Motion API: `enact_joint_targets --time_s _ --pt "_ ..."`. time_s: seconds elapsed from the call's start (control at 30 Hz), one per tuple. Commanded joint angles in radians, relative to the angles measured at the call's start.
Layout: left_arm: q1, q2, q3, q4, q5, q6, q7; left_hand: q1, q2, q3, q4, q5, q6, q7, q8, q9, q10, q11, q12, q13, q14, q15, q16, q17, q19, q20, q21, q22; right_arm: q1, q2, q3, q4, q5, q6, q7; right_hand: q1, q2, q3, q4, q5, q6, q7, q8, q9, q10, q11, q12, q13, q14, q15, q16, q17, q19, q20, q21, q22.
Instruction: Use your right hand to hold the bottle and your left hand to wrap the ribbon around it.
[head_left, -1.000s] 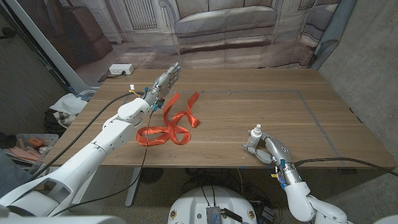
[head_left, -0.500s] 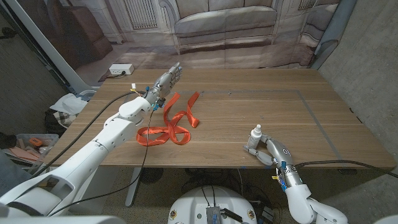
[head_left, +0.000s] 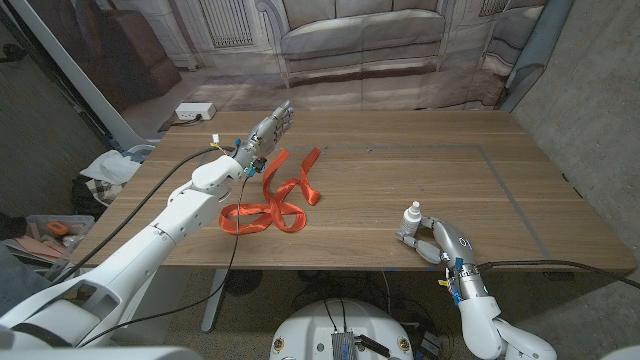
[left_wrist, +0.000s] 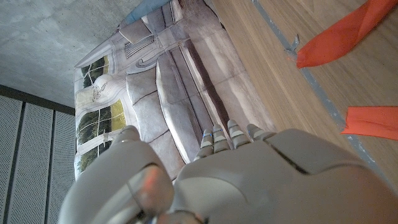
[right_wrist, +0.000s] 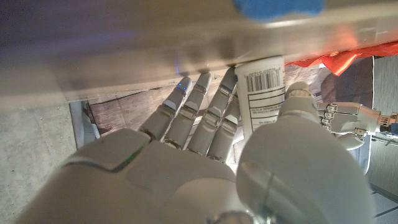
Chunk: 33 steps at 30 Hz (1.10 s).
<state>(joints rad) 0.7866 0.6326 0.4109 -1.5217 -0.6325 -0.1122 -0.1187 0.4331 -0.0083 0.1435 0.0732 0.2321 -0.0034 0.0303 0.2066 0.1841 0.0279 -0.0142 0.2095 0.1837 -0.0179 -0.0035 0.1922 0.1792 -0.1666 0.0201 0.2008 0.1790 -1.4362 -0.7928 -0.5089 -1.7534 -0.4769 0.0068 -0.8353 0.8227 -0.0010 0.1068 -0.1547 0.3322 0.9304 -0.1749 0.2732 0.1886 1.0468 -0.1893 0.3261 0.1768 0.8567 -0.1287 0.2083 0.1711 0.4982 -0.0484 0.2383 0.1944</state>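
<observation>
Small white bottle (head_left: 412, 219) upright near the front edge of the wooden tabletop (head_left: 440, 170), toward the robot's right, white cap on top. Gripped by the right hand (head_left: 432, 240): fingers (right_wrist: 205, 112) laid along one side of the body and thumb (right_wrist: 297, 124) pressed against the other, as seen in the right wrist view. Barcode label (right_wrist: 262, 84) printed on the bottle's side; contents impossible to tell through the opaque white wall.

Orange ribbon (head_left: 270, 205) loose on the tabletop toward the robot's left, well apart from the bottle. Piled in flat loops at its near end, with two strands running away from the robot and ending in free tips. Not touching the bottle, not wound around anything.

Left hand (head_left: 268, 128) beyond the ribbon's far strands, fingers stretched out and close together, holding nothing. Raised well above the wood, not resting on it. Two cut ends of the ribbon (left_wrist: 348, 37) lying on the wood near the fingertips (left_wrist: 227, 134) in the left wrist view, apart from them.

Left of the tabletop, on the floor, a clear plastic box (head_left: 50, 232) with small mixed items inside, too small to identify. Beside it a crumpled white cloth (head_left: 110, 168). At the tabletop's back left corner, a white power strip (head_left: 195, 111). Printed backdrop of a sofa (head_left: 360, 35) behind the tabletop.
</observation>
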Motion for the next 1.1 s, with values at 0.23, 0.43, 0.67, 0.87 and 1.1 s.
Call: enact_joint_targets --time_s 0.23,0.43,0.67,0.87,1.1 --pt "0.025 0.019 -0.019 -0.044 0.002 0.003 0.037 0.000 0.009 -0.001 0.001 -0.006 0.011 -0.001 -0.005 0.002 0.011 -0.004 -0.001 0.004 0.006 0.000 -0.001 0.002 -0.001 0.007 -0.002 0.003 -0.047 -0.026 0.061 -0.156 0.000 -0.083 -0.010 0.178 0.117 0.047 -0.008 -0.038 0.121 -0.044 0.002 0.007 0.105 -0.004 -0.015 0.005 0.096 -0.102 -0.012 0.007 0.017 -0.075 0.004 0.004" --pt "0.028 0.025 -0.017 -0.061 0.025 0.013 0.067 0.012 0.018 0.005 -0.004 -0.006 0.020 -0.001 -0.002 0.002 0.017 -0.004 0.001 0.004 0.013 -0.002 0.001 0.002 0.002 0.007 0.000 0.003 -0.072 -0.016 0.103 -0.205 0.036 -0.074 -0.012 0.219 0.132 0.066 -0.012 -0.053 0.135 -0.043 0.002 0.010 0.131 -0.010 -0.018 0.007 0.105 -0.100 -0.016 0.007 0.013 -0.071 0.002 0.005" --pt "0.024 0.037 -0.008 -0.073 0.060 0.029 0.092 0.045 0.033 0.019 -0.021 -0.007 0.034 -0.006 0.002 0.002 0.030 -0.007 0.003 0.004 0.034 -0.006 0.006 0.000 0.009 0.001 0.002 0.002 -0.080 0.004 0.140 -0.224 0.073 -0.042 -0.006 0.229 0.133 0.070 -0.011 -0.060 0.137 -0.043 0.000 0.011 0.136 -0.011 -0.019 0.007 0.106 -0.100 -0.017 0.007 0.010 -0.068 0.001 0.006" --pt "0.024 0.049 0.001 -0.090 0.110 0.044 0.133 0.074 0.040 0.029 -0.038 -0.010 0.051 -0.001 0.007 0.002 0.048 -0.006 0.007 0.004 0.048 -0.005 0.007 -0.001 0.022 -0.011 0.006 0.002 -0.070 0.013 0.157 -0.239 0.075 -0.051 0.025 0.234 0.134 0.073 -0.009 -0.066 0.137 -0.043 -0.001 0.011 0.142 -0.012 -0.020 0.008 0.109 -0.100 -0.018 0.008 0.009 -0.063 0.000 0.006" --pt "0.024 0.074 0.011 -0.124 0.202 0.085 0.213 0.126 0.046 0.043 -0.069 -0.017 0.088 0.003 0.014 0.003 0.086 -0.008 0.013 0.005 0.087 -0.007 0.011 -0.001 0.077 -0.026 0.024 0.004 -0.041 0.023 0.154 -0.231 0.077 -0.056 0.068 0.235 0.135 0.074 -0.004 -0.075 0.133 -0.042 -0.005 0.012 0.143 -0.014 -0.023 0.009 0.110 -0.098 -0.019 0.007 0.002 -0.060 -0.002 0.006"
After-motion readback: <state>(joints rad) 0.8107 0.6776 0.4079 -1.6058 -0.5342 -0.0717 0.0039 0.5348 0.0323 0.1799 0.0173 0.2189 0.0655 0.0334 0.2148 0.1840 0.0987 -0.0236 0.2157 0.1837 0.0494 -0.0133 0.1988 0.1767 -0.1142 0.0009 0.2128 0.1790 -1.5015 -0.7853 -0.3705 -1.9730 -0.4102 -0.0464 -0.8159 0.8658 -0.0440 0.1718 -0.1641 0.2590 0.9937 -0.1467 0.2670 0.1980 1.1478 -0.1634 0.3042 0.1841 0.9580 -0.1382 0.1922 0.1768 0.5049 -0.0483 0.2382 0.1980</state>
